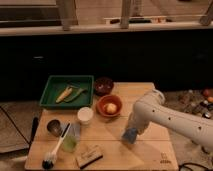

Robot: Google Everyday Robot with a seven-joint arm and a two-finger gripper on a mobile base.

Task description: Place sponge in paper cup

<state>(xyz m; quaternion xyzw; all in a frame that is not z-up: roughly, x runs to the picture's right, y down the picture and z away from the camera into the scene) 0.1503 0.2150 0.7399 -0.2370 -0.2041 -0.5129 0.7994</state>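
Your end effector (131, 131) is down low by the desk (150, 156), to the right of the paper cup (85, 115). It is squeezed nearly closed on the sponge (129, 136), well apart from the cup.

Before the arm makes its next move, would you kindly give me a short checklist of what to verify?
1. Grip: ok. The gripper, over the table's front right, is shut on the sponge.
2. Sponge lifted off the table: cannot tell.
3. Paper cup upright, mouth up: ok. It stands left of the orange bowl.
4. Cup empty: cannot tell.
5. Path from gripper to cup: ok. There is only bare wood between them, though the orange bowl sits close to the cup.
6. Fit: cannot tell. The sponge looks nearly as wide as the cup's mouth, so it probably needs careful alignment.
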